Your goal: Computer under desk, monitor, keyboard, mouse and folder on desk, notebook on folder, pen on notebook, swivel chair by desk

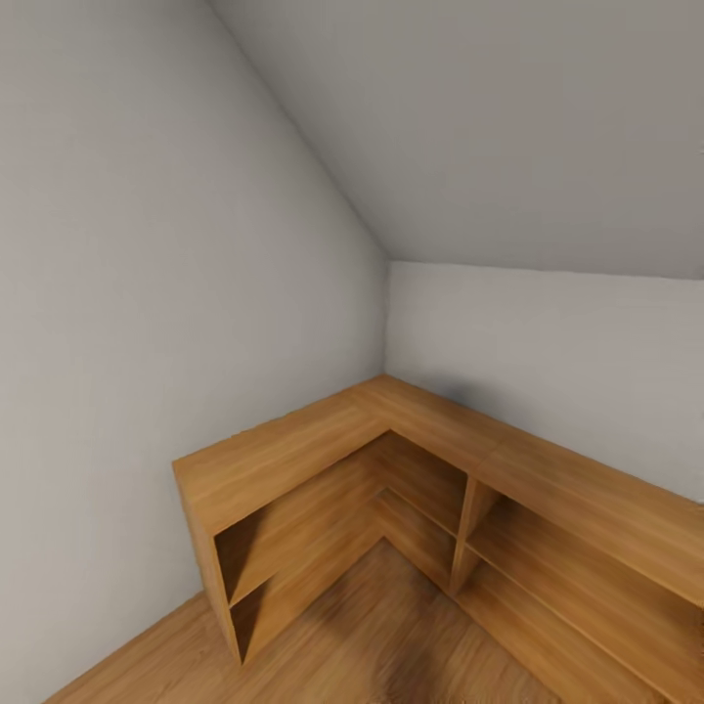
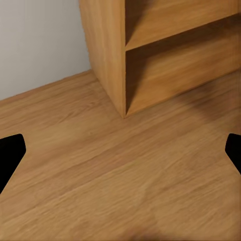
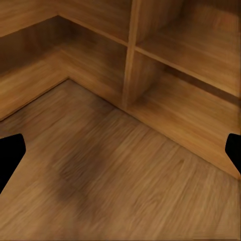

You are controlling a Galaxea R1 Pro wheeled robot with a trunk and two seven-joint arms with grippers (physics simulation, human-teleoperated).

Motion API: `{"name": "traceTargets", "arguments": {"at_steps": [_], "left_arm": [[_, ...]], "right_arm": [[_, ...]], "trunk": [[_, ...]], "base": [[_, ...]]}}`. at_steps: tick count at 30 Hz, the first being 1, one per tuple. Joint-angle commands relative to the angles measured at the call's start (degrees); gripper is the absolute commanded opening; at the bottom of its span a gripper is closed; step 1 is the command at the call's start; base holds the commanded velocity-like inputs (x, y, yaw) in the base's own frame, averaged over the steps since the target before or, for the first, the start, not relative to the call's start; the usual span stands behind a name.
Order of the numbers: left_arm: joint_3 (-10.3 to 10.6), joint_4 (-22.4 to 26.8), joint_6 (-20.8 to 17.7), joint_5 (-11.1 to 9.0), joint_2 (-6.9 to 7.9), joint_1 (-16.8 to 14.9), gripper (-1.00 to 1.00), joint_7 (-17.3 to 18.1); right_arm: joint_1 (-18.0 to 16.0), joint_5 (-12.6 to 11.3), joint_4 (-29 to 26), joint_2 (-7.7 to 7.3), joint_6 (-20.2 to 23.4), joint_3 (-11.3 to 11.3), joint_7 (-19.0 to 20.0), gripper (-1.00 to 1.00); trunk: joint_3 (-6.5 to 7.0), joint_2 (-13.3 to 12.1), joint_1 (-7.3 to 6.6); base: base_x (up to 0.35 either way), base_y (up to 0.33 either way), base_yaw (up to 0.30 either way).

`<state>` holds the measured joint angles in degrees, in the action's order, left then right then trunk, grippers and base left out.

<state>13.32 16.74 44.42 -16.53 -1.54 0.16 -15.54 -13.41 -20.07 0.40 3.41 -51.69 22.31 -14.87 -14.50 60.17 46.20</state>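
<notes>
I face a corner of the bedroom where a sloped pale grey ceiling [image 1: 508,127] meets grey walls. My left gripper [image 2: 120,155] hangs open over the light wood floor [image 2: 115,170], its black fingertips [image 2: 10,150] wide apart with nothing between them. My right gripper [image 3: 120,155] is open too, its fingertips [image 3: 10,150] spread over bare floor [image 3: 115,186].
A low L-shaped wooden shelf unit [image 1: 323,440] fills the corner, with open compartments along both walls. Its end panel [image 2: 108,50] stands just ahead of the left gripper, and its divider [image 3: 131,55] stands ahead of the right. A shadow darkens the floor [image 1: 391,626] in front.
</notes>
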Motion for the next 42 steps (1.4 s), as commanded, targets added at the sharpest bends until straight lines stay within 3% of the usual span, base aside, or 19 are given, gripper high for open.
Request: {"name": "traceTargets", "arguments": {"at_steps": [1,27,42], "left_arm": [[0.49,0.11,0.09,-0.48,0.04,0.01,1.0,-0.28],[0.48,0.07,0.05,-0.45,-0.04,0.01,1.0,-0.28],[0.48,0.04,0.1,-0.47,-0.04,0.01,1.0,-0.28]], "right_arm": [[-0.04,-0.23,0.04,0.02,-0.09,0.48,-0.33,1.0],[-0.04,-0.23,0.04,-0.41,0.0,0.37,-0.33,1.0],[-0.04,-0.23,-0.2,-0.5,3.26,0.37,-0.25,1.0]], "trunk": [[-0.14,0.05,0.01],[-0.68,0.05,0.01],[-0.68,0.05,0.01]], "base": [[0.001,0.0,-0.154],[0.0,0.085,-0.26],[0.0,0.0,-0.297]]}}
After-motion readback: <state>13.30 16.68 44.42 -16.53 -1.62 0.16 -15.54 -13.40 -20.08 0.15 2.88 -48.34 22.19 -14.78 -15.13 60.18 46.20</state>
